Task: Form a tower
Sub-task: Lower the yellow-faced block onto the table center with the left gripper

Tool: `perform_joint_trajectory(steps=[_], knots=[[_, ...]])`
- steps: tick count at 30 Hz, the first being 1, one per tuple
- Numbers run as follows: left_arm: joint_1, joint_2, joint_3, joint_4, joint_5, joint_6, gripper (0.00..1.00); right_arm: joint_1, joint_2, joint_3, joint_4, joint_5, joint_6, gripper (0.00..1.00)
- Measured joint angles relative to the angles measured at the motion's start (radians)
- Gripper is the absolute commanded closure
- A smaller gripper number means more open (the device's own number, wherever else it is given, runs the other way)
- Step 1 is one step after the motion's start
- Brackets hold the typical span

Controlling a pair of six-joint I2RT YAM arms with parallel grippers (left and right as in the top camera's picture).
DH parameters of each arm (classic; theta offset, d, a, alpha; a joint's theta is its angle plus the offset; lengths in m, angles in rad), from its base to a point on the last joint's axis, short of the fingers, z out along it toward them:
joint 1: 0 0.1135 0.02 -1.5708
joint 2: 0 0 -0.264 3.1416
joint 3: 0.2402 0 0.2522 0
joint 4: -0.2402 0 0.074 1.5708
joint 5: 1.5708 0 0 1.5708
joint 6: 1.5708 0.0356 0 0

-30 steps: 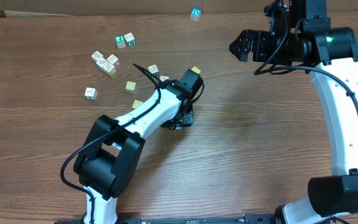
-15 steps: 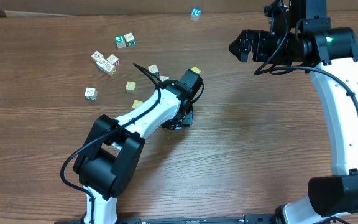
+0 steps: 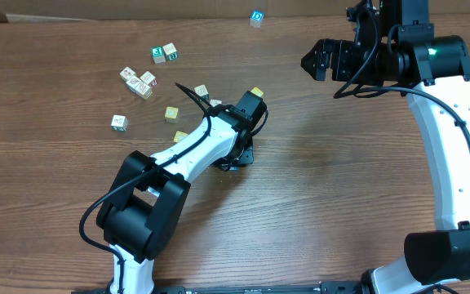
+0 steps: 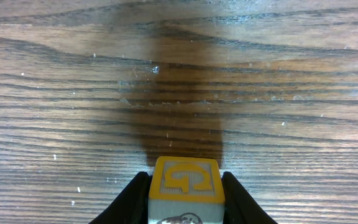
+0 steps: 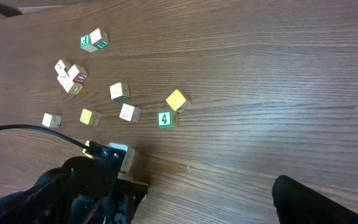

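Nothing visibly shifts from a second ago, as we see it: the left jaws pinch the small wooden cube [image 4: 186, 186] with yellow printed top and white pictured side near the middle of the brown desk [image 3: 325, 188], right jaws spread wide, well apart.

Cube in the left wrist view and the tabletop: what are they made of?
Cube: probably painted wood, matte yellow border and letter on a pale face; no grain visible, so not certain. Tabletop: dark brown wood-grain, smooth with fine scratches and specks; laminate or veneer, can't tell which.
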Motion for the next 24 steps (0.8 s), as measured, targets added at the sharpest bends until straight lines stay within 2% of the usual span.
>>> perform_joint_trajectory(steps=[6,11,24], knots=[[0.000,0.000,0.000,0.000,0.000,0.003,0.62,0.000,0.000,0.000,0.000,0.000,0.000,0.00],[0.000,0.000,0.000,0.000,0.000,0.004,0.69,0.000,0.000,0.000,0.000,0.000,0.000,0.00],[0.000,0.000,-0.001,0.000,0.000,0.005,0.68,0.000,0.000,0.000,0.000,0.000,0.000,0.00]])
